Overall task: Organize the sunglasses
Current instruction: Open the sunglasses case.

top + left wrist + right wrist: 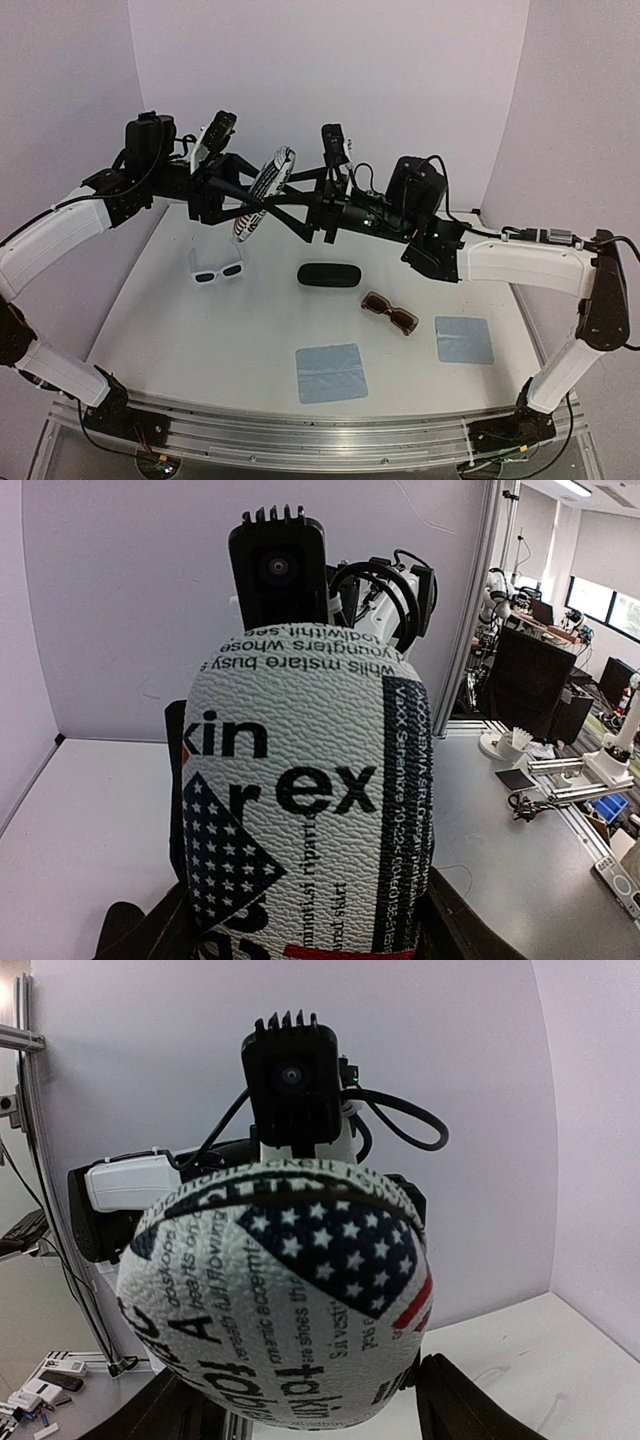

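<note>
A black case [330, 274] is lying between white sunglasses [218, 272], far left, and brown sunglasses [389, 313], right, with blue cloths [330, 372] nearer. The raised arms are facing each other midair, left gripper [290, 932] clamping the printed case [268, 178] and right gripper closing on it.

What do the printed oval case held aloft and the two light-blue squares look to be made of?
The white oval case with flag and newsprint pattern: probably faux leather over a hard shell, matte; pebbled grain shows up close. The two light-blue square cloths: likely soft microfibre, lying flat, one faintly creased.

Flag-printed white case [262, 190]; seemingly brown sunglasses [389, 313]
</note>
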Robot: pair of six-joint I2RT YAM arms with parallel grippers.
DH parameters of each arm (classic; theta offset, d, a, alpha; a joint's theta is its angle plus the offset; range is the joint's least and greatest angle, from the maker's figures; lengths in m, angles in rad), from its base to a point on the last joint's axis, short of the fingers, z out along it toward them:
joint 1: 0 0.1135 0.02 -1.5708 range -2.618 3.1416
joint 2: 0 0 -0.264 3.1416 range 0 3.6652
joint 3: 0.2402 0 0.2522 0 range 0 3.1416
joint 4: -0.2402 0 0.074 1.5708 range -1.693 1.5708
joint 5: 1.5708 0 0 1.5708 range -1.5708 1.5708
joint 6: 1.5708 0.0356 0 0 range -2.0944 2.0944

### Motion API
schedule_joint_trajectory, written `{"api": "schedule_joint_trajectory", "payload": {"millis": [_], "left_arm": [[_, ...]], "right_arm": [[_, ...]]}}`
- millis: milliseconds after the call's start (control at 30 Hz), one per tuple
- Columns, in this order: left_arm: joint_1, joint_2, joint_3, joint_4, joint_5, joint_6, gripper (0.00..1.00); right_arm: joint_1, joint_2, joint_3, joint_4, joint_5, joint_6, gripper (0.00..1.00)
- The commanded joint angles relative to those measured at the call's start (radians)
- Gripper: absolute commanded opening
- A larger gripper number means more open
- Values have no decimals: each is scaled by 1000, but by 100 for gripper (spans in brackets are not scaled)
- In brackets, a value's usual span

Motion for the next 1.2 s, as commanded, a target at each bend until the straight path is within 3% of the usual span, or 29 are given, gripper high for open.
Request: {"api": "schedule_joint_trajectory", "payload": {"millis": [0, 67, 267, 367, 500, 567, 700, 800, 1033, 1167], "left_arm": [[-10, -11, 34, 10, 5, 24, 0], [-12, -11, 35, 9, 4, 26, 0], [-20, -7, 47, -33, -10, 61, 0], [-24, -3, 46, -53, -21, 64, 0], [-24, 2, 49, -60, -47, 46, 1], [-24, 4, 53, -66, -62, 35, 16], [-24, 2, 65, -98, -89, 52, 53], [-24, 0, 80, -158, -116, 111, 72], [-24, 32, 169, -367, -169, 223, 95], [-24, 64, 220, -504, -207, 288, 96]], "right_arm": [[2, 10, 44, 55, -27, 9, 69], [3, 13, 45, 56, -33, 10, 64], [2, 23, 53, 60, -65, 26, 37], [3, 28, 58, 62, -76, 32, 14], [2, 28, 43, 72, -76, 41, 6], [2, 22, 27, 78, -72, 44, 0], [2, -6, -16, 80, -35, 44, 0], [3, -31, -53, 79, 4, 48, 0], [2, -74, -93, 31, 47, 52, 0], [2, -81, -75, -45, 82, 51, 0]]}}
